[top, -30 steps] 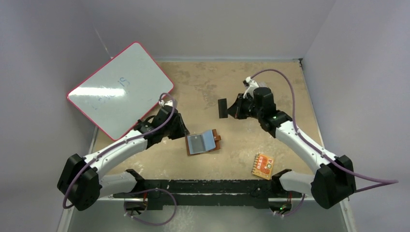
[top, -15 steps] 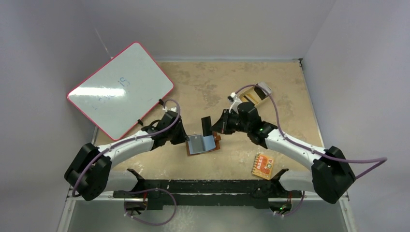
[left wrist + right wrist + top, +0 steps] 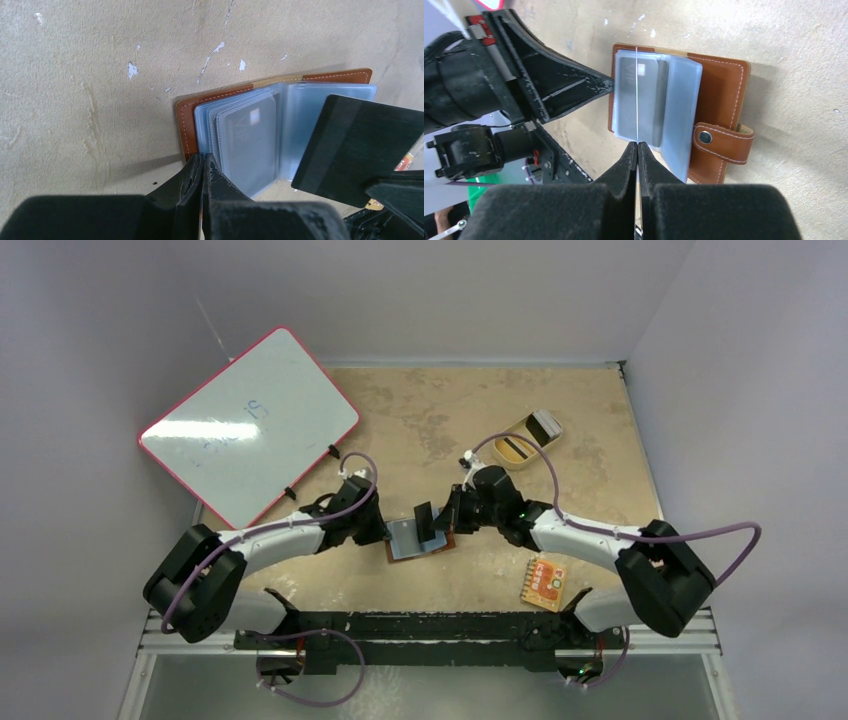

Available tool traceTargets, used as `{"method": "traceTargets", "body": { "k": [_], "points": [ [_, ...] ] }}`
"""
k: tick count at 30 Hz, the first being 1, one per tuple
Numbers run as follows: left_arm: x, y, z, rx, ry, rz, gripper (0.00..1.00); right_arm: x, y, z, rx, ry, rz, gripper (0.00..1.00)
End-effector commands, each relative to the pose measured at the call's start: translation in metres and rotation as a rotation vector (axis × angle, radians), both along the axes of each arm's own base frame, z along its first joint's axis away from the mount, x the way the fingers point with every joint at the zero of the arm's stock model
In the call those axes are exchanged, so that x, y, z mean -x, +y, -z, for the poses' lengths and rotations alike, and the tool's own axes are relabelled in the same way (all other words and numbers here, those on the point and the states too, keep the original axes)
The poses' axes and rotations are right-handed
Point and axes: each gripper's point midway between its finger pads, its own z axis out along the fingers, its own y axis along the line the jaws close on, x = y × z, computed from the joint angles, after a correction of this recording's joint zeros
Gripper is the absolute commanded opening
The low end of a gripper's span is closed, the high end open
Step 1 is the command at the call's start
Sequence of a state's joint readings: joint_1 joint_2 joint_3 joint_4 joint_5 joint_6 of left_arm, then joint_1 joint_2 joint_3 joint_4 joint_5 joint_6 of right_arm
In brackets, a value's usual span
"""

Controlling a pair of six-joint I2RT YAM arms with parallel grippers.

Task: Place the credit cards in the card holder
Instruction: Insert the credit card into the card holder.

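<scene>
From above, the card holder (image 3: 406, 539) lies open at centre. The left gripper (image 3: 384, 531), jaws shut, seems to pin its edge while the right gripper (image 3: 441, 524) pinches a credit card (image 3: 424, 517) above the pockets.

Left wrist: the frame's right edge cuts off the card.

Right wrist: the card shows edge-on, so I can't tell which pocket it is aimed at.

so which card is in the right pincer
The black card held on edge over the open card holder; the other cards lie in the tan dish.

The left arm (image 3: 265, 538) and the right arm (image 3: 590, 535) are wearing white shells between bulky black joints, and a purple cable (image 3: 700, 529) is running along each.
</scene>
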State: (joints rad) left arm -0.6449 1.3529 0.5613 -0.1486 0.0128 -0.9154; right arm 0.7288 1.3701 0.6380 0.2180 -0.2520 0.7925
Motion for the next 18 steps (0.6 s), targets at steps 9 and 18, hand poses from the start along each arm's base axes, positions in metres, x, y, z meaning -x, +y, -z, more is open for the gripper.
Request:
{"method": "traceTargets", "body": {
  "k": [9,18],
  "points": [
    [-0.003,0.005,0.005,-0.019,-0.035,-0.006,0.00,0.002,0.006,0.016,-0.031,0.024,-0.010,0.00],
    [-0.002,0.007,0.005,-0.025,-0.034,-0.009,0.00,0.003,0.006,0.030,-0.041,0.041,-0.001,0.00]
  ]
}}
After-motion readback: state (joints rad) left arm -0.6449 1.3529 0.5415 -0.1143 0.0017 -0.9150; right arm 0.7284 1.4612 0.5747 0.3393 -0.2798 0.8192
